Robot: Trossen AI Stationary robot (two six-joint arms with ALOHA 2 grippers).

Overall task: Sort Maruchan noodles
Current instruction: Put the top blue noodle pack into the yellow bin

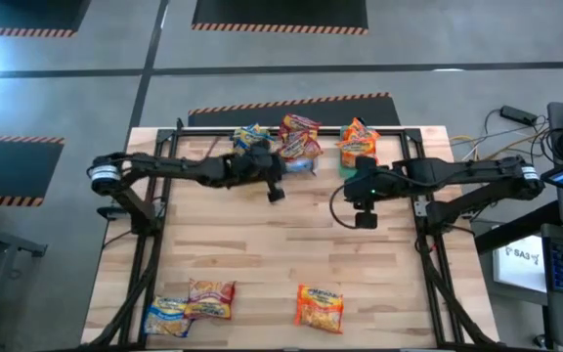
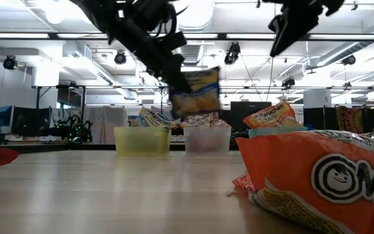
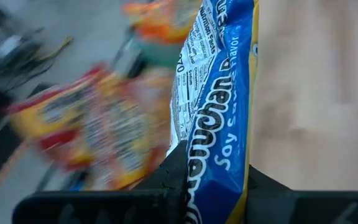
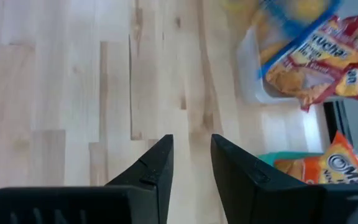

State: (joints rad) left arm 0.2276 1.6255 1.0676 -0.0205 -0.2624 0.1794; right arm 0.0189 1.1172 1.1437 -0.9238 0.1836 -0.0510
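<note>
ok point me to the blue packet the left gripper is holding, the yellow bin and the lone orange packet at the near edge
blue packet [image 3: 219, 93], left wrist view, on its printed blue face.
yellow bin [image 2: 141, 142], low view, on its front wall.
orange packet [image 1: 319, 307], high view, on the middle of its top face.

Floor [image 1: 86, 88]: grey concrete, striped hazard mats | Ceiling [image 2: 239, 26]: exposed beams, bright lights | Table [image 1: 262, 244]: pale wood planks

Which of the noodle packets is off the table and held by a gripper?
The blue-and-yellow Maruchan packet, pinched by the left gripper in the air near the bins. The other packets lie on the table or sit in bins.
</note>
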